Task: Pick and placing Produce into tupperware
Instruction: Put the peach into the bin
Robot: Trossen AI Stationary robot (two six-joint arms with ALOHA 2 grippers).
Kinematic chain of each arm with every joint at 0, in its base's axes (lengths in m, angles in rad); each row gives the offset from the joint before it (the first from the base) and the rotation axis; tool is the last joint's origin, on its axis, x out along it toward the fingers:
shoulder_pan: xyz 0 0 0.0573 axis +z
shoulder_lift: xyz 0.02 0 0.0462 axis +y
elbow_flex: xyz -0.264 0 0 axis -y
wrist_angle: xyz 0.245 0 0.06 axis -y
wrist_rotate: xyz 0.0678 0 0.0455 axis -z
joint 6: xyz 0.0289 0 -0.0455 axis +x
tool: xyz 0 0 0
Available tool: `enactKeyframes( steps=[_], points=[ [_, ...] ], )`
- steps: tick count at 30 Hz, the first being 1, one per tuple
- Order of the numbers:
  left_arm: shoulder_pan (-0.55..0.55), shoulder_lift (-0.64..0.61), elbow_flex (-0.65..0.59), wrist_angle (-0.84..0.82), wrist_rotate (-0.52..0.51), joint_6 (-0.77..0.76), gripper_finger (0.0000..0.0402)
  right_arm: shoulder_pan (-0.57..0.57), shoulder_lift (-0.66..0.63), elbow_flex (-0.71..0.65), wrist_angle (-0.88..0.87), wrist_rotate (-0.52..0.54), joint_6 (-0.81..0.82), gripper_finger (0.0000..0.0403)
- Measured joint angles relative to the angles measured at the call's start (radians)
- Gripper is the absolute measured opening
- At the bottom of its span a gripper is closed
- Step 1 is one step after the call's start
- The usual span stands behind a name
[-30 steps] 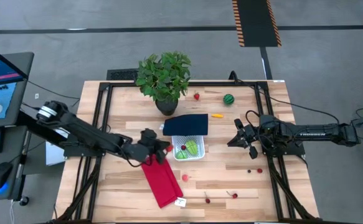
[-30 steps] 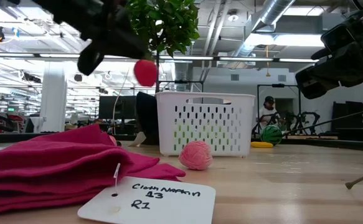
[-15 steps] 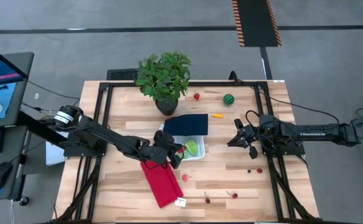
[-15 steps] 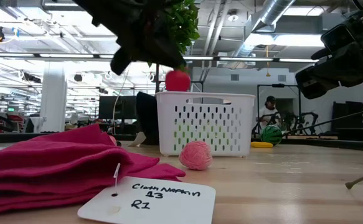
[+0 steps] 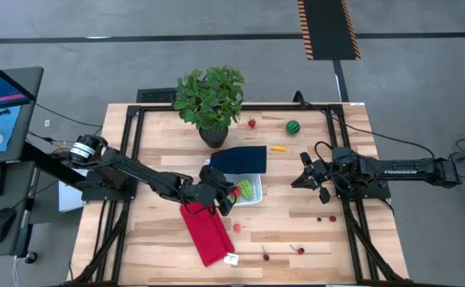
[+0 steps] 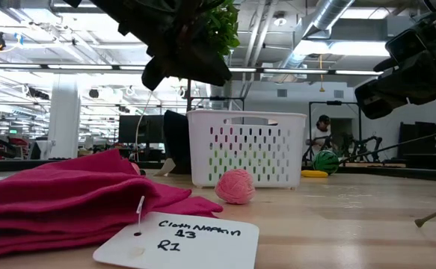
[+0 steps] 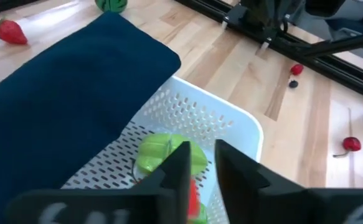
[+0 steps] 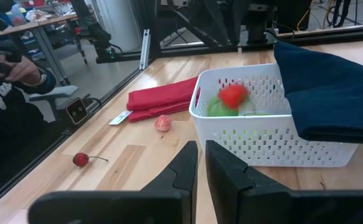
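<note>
Covering most of the high view, a pale wooden table (image 5: 312, 239) stands on grey floor, with a leafy potted plant (image 5: 210, 100) near its far edge and a red folded cloth (image 5: 207, 231) toward the near side. At table height, a white tag (image 6: 179, 240) lies by the cloth, and beyond the table a workshop with ceiling ducts and a person (image 6: 322, 133) can be seen.

The white tupperware (image 5: 254, 197) sits mid-table with its navy lid (image 5: 238, 159) resting on its far edge. Green produce (image 7: 167, 152) lies inside. A strawberry (image 5: 252, 123), a striped green round piece (image 5: 293, 127) and an orange piece (image 5: 277, 147) lie at the far side; a pink round piece (image 5: 237, 227) and small red berries (image 5: 300, 250) lie nearer.

The left arm reaches across, its left gripper (image 5: 226, 194) hanging over the container's near-left rim, fingers just letting go of a small red piece (image 7: 193, 200) above the green produce. The right gripper (image 5: 305, 174) hovers well right of the container, fingers nearly pressed together with nothing between them.
</note>
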Motion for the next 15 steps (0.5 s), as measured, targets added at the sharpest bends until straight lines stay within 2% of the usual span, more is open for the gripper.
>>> enactKeyframes(
  steps=[4,7,15],
  points=[
    [0.002,0.0,0.0,-0.007,-0.004,-0.012,0.0116,0.0,0.0,0.0,0.0,0.0,0.0,0.0056],
    [0.002,0.0,0.0,-0.013,-0.026,0.007,0.0136,0.0,0.0,0.0,0.0,0.0,0.0,0.0056],
    [-0.013,0.0,0.0,-0.034,-0.045,0.034,0.0149,0.0,0.0,0.0,0.0,0.0,0.0,0.0056]
  ],
)
